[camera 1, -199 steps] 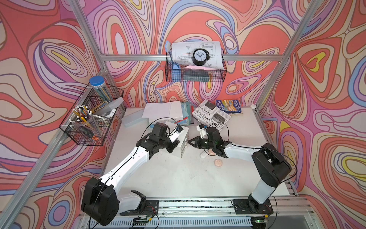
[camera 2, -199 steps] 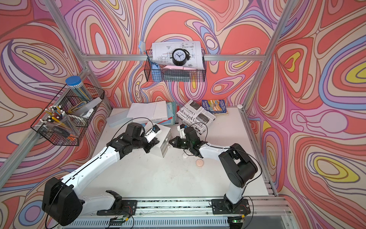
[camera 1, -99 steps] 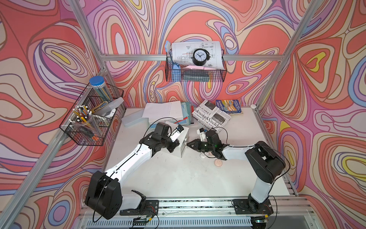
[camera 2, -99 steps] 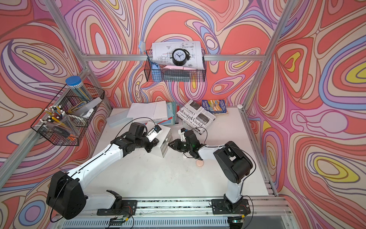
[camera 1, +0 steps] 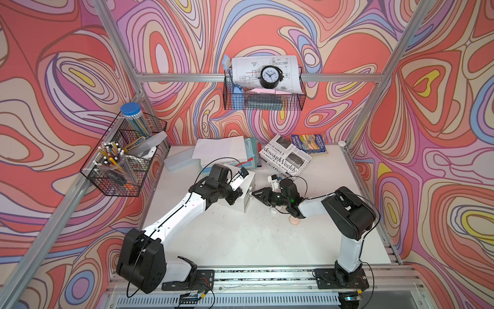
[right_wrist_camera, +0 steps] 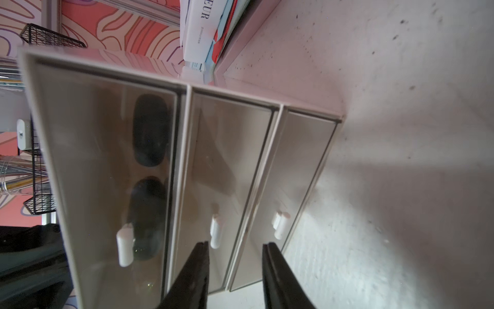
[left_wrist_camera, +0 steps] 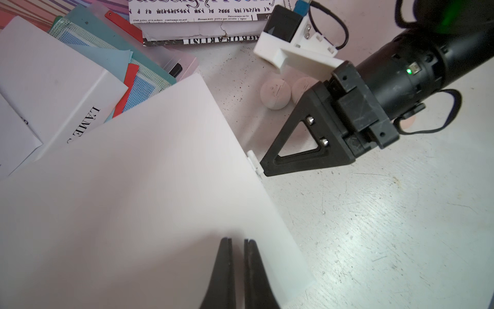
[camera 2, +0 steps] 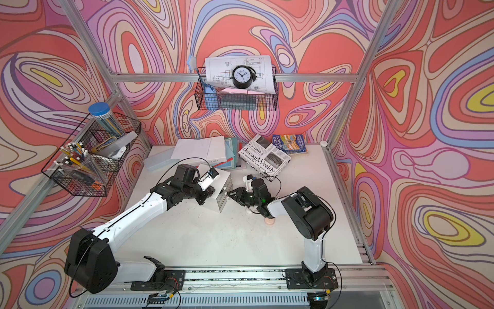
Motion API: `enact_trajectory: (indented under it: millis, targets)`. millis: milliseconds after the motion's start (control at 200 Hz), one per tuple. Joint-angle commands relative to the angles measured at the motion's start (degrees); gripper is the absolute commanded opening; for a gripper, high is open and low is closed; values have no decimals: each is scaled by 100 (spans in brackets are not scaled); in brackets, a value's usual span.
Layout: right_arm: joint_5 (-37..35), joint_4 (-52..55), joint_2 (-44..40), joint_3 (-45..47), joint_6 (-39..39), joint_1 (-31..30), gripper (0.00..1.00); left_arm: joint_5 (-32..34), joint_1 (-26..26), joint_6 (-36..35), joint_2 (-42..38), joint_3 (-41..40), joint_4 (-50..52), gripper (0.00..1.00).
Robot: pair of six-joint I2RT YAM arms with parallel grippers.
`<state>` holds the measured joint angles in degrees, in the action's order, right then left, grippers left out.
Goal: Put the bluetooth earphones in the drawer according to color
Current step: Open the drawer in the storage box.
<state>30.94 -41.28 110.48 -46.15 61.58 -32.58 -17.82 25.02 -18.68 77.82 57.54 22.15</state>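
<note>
right gripper point(right_wrist_camera: 236, 244) stood part open w/ nothing btwn the fingers, tips right up at the front of the drawer cabinet point(right_wrist_camera: 187, 91). one fingertip point(right_wrist_camera: 200, 254) was just beside the mid knob point(right_wrist_camera: 215, 232), not pinching it. in the left wrist view the visible finger's tip met a small white knob at the cabinet's front edge. left gripper point(left_wrist_camera: 238, 243) was closed to a thin slit, holding nothing, hanging over the cabinet's plain white top point(left_wrist_camera: 133, 200); couldn't tell if it pressed on it.

all 3 drawers looked pushed in. thru the clear front of the top drawer point(right_wrist_camera: 93, 160), 2 black earphones point(right_wrist_camera: 151, 131) lay inside, one further along than the other; the nearer one point(right_wrist_camera: 147, 211) sat partly behind that drawer's knob.

out on the table point(camera 1: 240, 240), the cabinet point(camera 1: 248, 178) stood mid-table btwn the two grippers. 2 white earphones point(left_wrist_camera: 275, 93) sat close together just behind the right gripper, part hidden by its finger. a beige-pink earphone point(camera 1: 294, 220) lay near the right arm's wrist, seen in both top views point(camera 2: 269, 221).

behind the cabinet: a stack of books point(camera 1: 222, 149) & folders, a newspaper point(camera 1: 286, 160), and a frosted pencil box point(camera 1: 181, 160) toward the robot's left.
</note>
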Motion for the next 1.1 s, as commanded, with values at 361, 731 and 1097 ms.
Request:
enact_trajectory:
  millis: [361, 731, 1097]
  targets:
    - [201, -954, 427, -64, 406, 32, 33, -226, -50, -135, 169, 100, 510, 0]
    - [307, -1261, 659, -139, 537, 32, 25, -388, -43, -207, 225, 100, 615, 0]
    - [330, -1409, 800, -223, 610, 32, 22, -511, -48, -231, 296, 143, 676, 0]
